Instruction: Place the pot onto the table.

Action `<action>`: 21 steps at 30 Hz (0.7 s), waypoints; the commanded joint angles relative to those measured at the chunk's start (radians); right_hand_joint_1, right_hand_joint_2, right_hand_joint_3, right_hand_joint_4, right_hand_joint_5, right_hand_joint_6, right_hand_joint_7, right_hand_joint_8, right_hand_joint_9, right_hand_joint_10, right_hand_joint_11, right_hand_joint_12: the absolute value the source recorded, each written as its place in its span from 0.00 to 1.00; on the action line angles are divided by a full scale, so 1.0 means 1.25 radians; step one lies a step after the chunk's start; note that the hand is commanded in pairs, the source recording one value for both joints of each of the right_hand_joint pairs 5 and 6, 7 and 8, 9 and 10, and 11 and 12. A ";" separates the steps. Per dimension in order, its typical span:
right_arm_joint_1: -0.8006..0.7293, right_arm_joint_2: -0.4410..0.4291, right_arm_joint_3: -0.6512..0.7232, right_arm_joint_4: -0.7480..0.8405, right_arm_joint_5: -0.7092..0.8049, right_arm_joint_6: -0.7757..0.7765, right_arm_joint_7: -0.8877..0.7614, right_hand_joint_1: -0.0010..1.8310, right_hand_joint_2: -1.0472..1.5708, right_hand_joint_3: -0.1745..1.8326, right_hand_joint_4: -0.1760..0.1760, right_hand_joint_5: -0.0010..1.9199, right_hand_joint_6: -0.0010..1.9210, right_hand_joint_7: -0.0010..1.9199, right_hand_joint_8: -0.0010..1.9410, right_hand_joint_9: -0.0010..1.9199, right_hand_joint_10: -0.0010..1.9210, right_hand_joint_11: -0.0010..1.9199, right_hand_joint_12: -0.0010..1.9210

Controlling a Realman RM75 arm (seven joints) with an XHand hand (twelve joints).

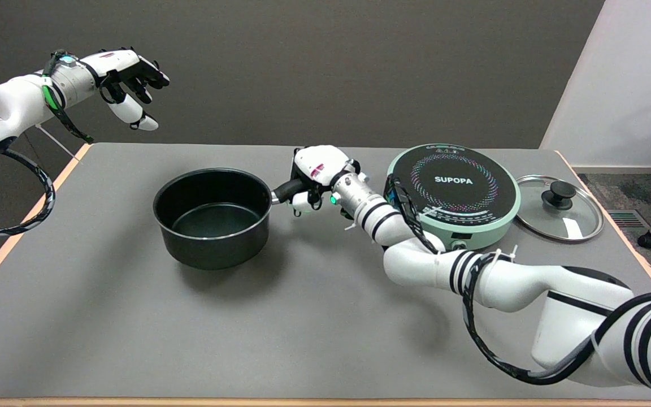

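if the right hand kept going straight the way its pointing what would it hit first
The right hand points toward picture left along the handle it grips, so the first thing in line is the pot itself, already joined to it. Beyond the pot only bare table shows, though depth is hard to judge.

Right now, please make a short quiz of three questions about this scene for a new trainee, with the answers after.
1. True or false: the pot stands on the cooker.
2. Which part of the pot does the right robot hand hold? A) the rim B) the handle C) the bottom
3. Fill in: the glass lid lies on the table, to the picture's ____ of the cooker.

Key
1. False: the pot is over the table, left of the cooker in the picture.
2. B
3. right
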State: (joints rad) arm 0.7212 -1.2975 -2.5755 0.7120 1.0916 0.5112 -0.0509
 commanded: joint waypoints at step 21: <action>-0.048 -0.052 0.001 -0.044 -0.110 0.064 -0.006 0.49 0.88 0.45 0.32 0.95 0.95 0.95 0.94 0.95 0.95 0.95 0.95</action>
State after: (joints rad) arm 0.6783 -1.3442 -2.5740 0.6828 0.9860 0.5742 -0.0574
